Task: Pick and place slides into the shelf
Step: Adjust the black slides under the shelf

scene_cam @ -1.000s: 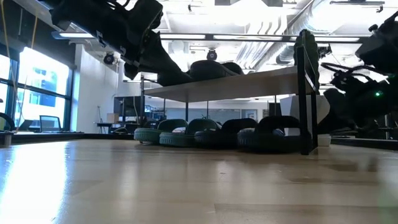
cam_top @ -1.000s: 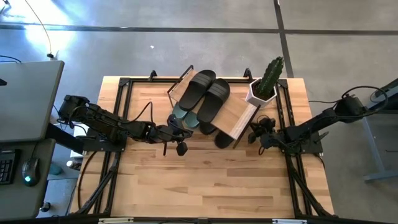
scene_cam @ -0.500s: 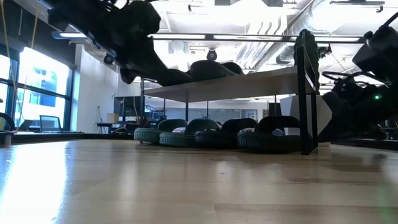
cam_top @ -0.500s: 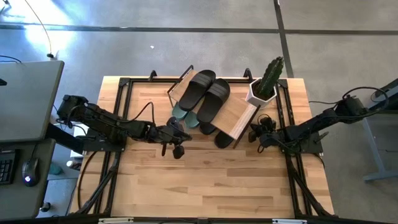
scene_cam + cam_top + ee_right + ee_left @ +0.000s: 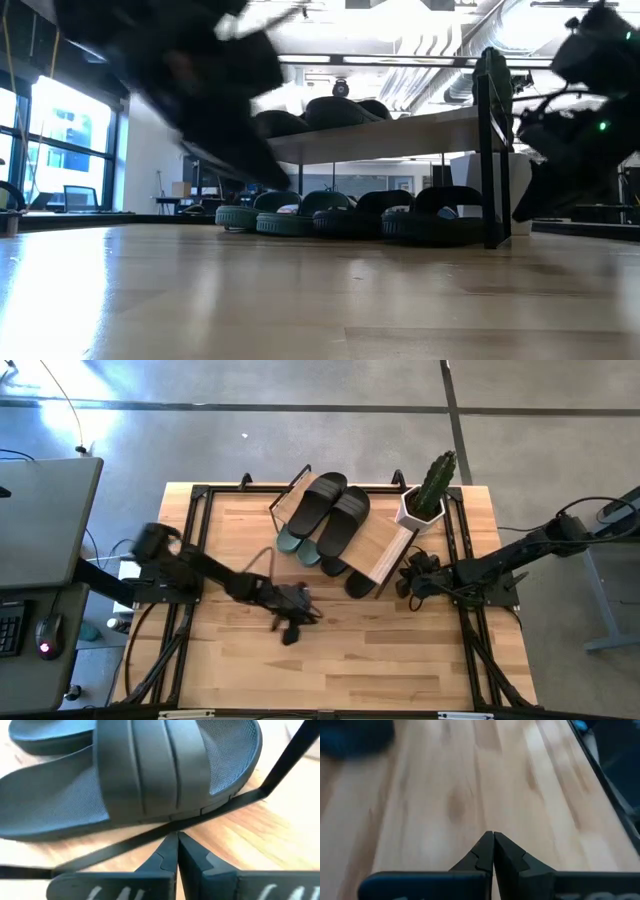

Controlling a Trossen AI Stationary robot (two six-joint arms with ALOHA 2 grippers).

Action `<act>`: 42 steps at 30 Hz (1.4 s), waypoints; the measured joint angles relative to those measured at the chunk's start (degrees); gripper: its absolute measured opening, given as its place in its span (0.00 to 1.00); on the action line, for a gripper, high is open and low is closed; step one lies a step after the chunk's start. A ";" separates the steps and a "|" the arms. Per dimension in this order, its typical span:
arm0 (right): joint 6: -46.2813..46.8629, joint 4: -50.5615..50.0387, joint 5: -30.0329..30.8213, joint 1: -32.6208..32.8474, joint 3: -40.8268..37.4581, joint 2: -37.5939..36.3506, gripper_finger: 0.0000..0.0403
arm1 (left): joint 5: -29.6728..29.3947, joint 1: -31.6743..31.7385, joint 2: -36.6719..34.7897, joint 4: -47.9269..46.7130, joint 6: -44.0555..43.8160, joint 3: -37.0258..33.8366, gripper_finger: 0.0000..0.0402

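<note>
The shelf stands at the table's far middle with two black slides side by side on its plank top. Under it, on the table, lie two green slides and two black slides. My left gripper is shut over bare wood near the table's middle, in front of the shelf, holding nothing. My right gripper is shut just to the right of the shelf, its tips close to a black slide and the shelf's thin black frame bar. My right gripper has its shut fingertips right at the shelf's black frame bar, coming slanting down from the table's right. I cannot tell whether they touch the bar or stand just short of it.
A potted cactus in a white pot stands at the shelf's far right corner. Black rails run along the table's left and right sides. Bare wood lies between the shelf and the near edge.
My left gripper has swung away from the shelf's left front, down and toward the table's near edge, staying shut. My right gripper has shifted slightly and tipped beside the shelf. The slides have kept still.
</note>
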 joint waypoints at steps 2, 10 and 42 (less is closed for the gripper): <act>0.65 -5.57 0.01 1.15 2.95 -0.17 0.00 | -1.13 1.09 3.71 1.99 0.63 3.46 0.00; 5.87 -15.42 1.92 6.64 9.71 -1.08 0.00 | -1.31 3.99 13.65 -7.02 7.84 19.19 0.00; 21.29 -26.31 12.48 17.44 10.55 -0.75 0.00 | -19.46 4.49 20.88 -10.74 15.59 25.30 0.00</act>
